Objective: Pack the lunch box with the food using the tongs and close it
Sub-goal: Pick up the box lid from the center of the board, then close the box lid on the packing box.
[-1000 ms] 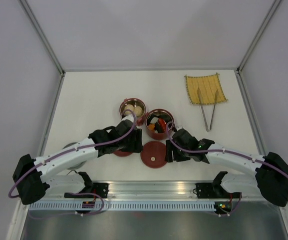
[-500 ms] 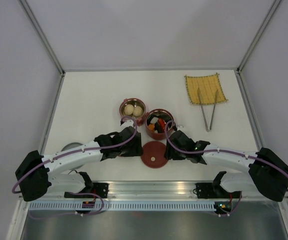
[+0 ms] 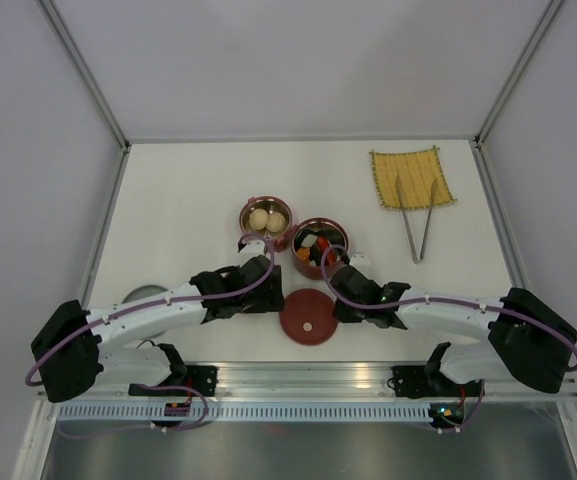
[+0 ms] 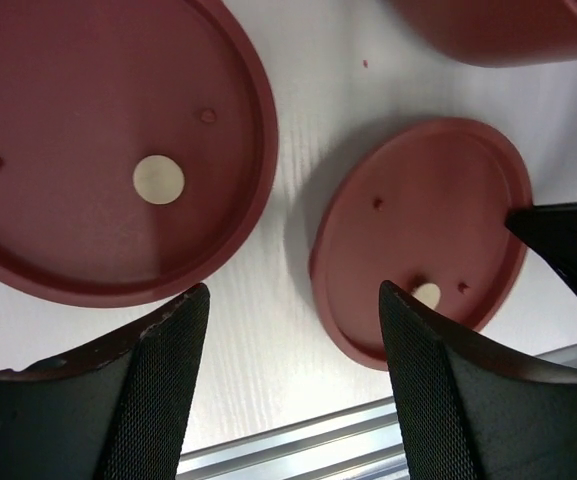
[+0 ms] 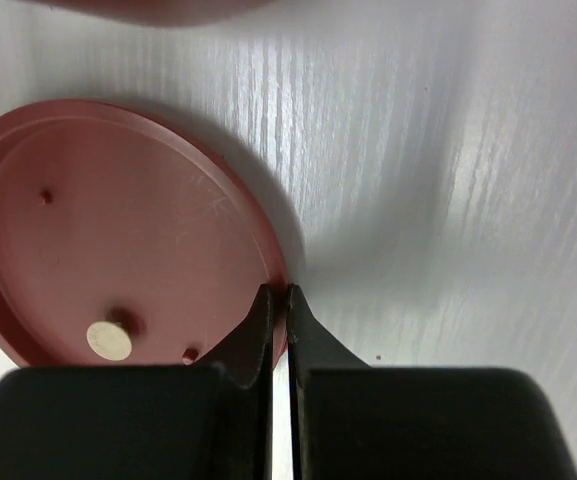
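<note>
We saw the right gripper (image 5: 278,295) pinched shut, apparently on the rim of a red lid (image 5: 118,230), while the left gripper (image 4: 293,292) stood wide open, holding nothing.

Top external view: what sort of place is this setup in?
Probably a lab robot cell, not a kitchen: a white table boxed in by plain pale walls, an aluminium mounting rail along its near edge.

matt plastic lid (image 5: 118,240), rough blk L pincer pads (image 4: 163,400), woven mat (image 3: 411,178)
</note>
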`<state>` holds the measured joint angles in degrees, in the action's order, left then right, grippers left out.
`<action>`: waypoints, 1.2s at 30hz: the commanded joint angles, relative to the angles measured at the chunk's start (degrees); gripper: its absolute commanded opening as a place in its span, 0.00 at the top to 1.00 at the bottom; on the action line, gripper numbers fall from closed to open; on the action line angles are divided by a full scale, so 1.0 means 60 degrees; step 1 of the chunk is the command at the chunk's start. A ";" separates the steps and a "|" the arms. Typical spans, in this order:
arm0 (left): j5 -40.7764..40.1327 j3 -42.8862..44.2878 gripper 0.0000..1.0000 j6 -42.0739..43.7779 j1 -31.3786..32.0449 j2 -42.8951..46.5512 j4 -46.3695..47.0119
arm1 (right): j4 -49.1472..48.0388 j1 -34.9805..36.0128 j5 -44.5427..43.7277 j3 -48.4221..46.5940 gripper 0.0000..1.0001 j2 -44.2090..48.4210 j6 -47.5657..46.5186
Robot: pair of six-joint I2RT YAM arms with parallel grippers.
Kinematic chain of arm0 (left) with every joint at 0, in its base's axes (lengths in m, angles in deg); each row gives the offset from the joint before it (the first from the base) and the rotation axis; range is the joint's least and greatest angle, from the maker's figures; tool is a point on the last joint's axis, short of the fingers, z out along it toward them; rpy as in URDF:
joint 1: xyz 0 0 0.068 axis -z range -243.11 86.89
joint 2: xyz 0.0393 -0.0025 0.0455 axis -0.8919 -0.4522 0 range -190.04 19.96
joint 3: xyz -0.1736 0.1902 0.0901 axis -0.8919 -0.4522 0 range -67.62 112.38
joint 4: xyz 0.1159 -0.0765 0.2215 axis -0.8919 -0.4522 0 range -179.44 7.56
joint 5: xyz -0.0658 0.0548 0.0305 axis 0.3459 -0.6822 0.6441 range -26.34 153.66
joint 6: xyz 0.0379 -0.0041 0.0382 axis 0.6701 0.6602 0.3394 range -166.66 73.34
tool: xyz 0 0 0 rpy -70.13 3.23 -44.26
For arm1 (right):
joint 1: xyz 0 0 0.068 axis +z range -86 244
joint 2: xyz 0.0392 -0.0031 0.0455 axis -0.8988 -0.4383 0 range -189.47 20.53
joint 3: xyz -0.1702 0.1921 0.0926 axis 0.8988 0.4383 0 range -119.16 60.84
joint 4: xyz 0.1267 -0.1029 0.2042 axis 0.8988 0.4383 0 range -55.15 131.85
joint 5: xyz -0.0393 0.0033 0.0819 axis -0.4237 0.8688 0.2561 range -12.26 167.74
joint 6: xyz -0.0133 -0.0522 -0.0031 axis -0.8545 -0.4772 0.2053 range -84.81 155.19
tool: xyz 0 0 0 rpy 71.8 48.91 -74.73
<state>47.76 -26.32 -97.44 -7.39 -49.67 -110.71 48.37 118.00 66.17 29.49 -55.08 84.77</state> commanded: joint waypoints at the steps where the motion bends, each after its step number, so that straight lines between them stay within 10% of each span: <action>1: -0.0805 -0.0203 0.25 -0.0369 -0.0014 0.0514 0.0039 | 0.0880 0.0199 -0.0414 -0.0413 1.00 0.0602 0.0203; 17: -0.0456 0.1436 0.16 0.1606 -0.2372 0.3093 -0.0810 | 0.4850 -0.0179 -0.1575 -0.5435 1.00 0.0417 -0.1653; 36: 0.1771 0.2858 0.12 0.3000 -0.3955 0.0092 0.0756 | 0.4998 -0.3375 0.0141 -0.7856 1.00 -0.2676 -0.3928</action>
<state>55.32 -11.35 -81.88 -31.02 -48.07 -110.60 78.42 98.02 64.94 -17.11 -70.64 62.32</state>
